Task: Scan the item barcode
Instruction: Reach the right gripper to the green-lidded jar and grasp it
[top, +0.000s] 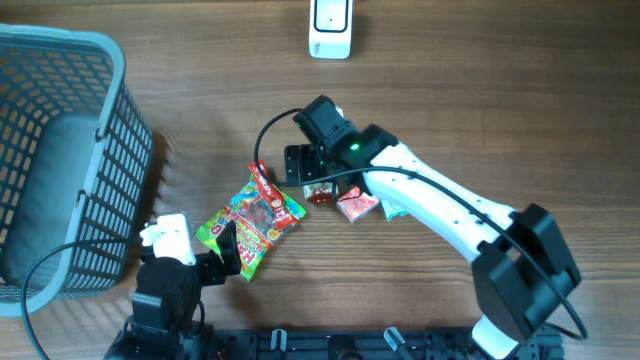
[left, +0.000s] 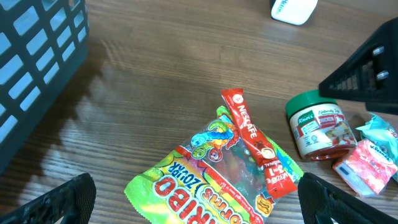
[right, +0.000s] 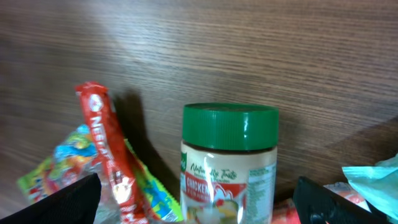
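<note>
Right gripper (right: 199, 202) gapes empty over the jar (right: 230, 155), seemingly lined up to grab it for the scanner (top: 330, 28); left gripper (left: 199, 202) hovers open, empty.

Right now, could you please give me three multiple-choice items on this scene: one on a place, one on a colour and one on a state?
1. Where does the Nescafe stick lie?
A. in the basket
B. across the gummy bag
C. beside the scanner

2. What colour is the lid of the jar?
A. red
B. white
C. green

3. How does the right gripper stand?
A. open, holding nothing
B. shut on the jar
C. shut on the stick

Answers:
1 B: the stick rests on the bag's upper part.
2 C: the lid shows green in both wrist views.
3 A: its fingers stand wide on either side of the jar lying on its side, clear of it.
</note>
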